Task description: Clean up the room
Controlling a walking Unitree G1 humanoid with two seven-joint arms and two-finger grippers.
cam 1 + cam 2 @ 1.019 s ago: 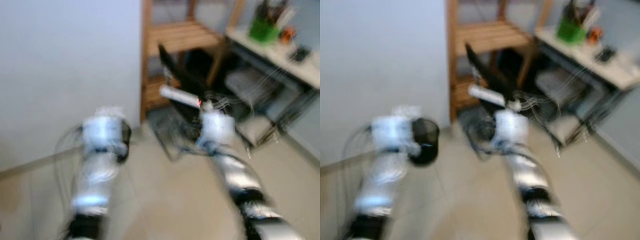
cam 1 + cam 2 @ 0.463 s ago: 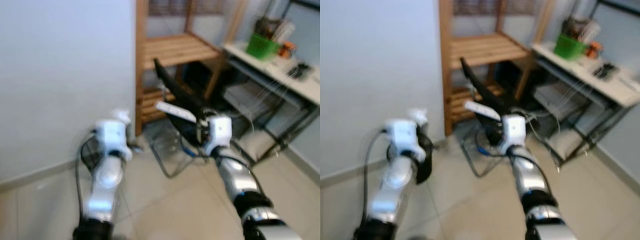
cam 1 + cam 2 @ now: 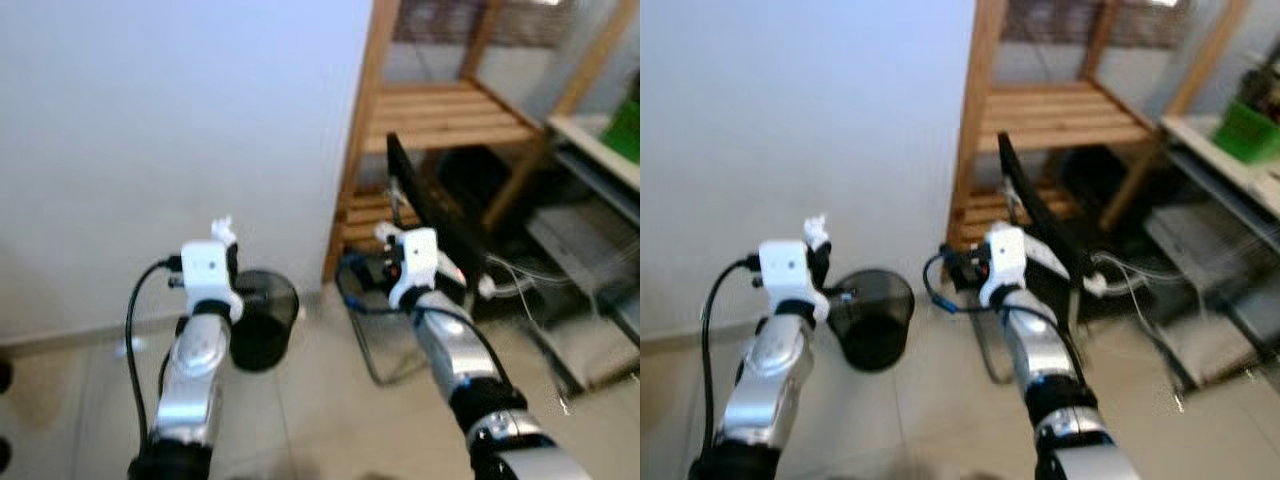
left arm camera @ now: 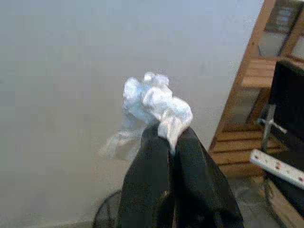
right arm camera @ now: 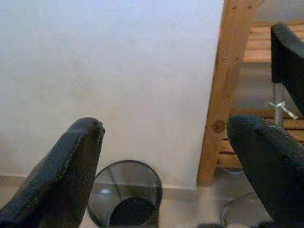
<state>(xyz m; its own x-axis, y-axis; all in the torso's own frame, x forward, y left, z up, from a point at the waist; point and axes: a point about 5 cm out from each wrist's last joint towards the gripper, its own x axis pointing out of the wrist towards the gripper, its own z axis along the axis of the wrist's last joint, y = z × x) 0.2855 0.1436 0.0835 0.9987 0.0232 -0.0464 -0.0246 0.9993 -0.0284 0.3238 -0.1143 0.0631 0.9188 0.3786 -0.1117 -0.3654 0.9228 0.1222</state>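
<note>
The left tool (image 4: 164, 137) has its two black fingers pressed together on a crumpled white plastic wrapper (image 4: 154, 102), pinching it by its lower fold. The wad sticks out beyond the fingertips, along the line of the fingers; it is a bunched lump with no clear long axis, and a thin translucent tail (image 4: 116, 140) hangs off one side. In the head views the same white scrap (image 3: 222, 229) pokes up above the left wrist, held in the air in front of the white wall (image 3: 170, 120).

Just beyond and below the left arm, a black mesh wastebasket (image 3: 872, 318) stands upright on the pale tiled floor (image 3: 320, 410), close to the wall, its open mouth facing up. The wrapper is above and to the robot's left of the wastebasket's rim, apart from it.

The right tool (image 5: 171, 156) is spread wide, its fingers (image 5: 71, 166) far apart with nothing between them; through the gap its wrist view shows the wastebasket (image 5: 125, 194) at the foot of the wall and the upright post of a wooden shelf unit (image 5: 227, 90).

To the robot's right of the wastebasket stands that slatted wooden shelf unit (image 3: 440, 110). A black chair (image 3: 425, 205) leans in front of it, with a white power strip (image 4: 278, 168) and cables nearby. Farther right is the edge of a desk (image 3: 1225, 150) carrying a green container (image 3: 1252, 128).
</note>
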